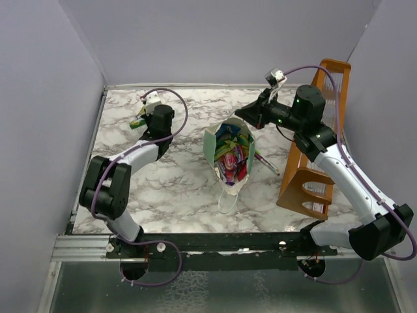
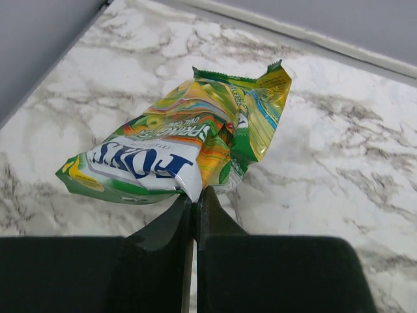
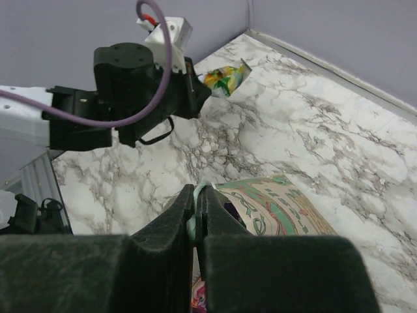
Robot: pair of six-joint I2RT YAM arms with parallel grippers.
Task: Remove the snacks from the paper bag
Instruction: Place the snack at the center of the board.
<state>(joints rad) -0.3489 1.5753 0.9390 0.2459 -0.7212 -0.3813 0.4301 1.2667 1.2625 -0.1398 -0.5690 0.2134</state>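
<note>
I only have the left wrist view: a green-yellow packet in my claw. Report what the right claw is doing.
Observer: The right claw is shut on the far rim of the paper bag.
Operator: List what's inside the bag.
Observer: Several snacks, pink, teal and green, fill it.
Operator: Place my packet relative to the bag.
Observer: The left claw holds the green-yellow packet near the far-left corner of the table, apart from the bag.
</note>
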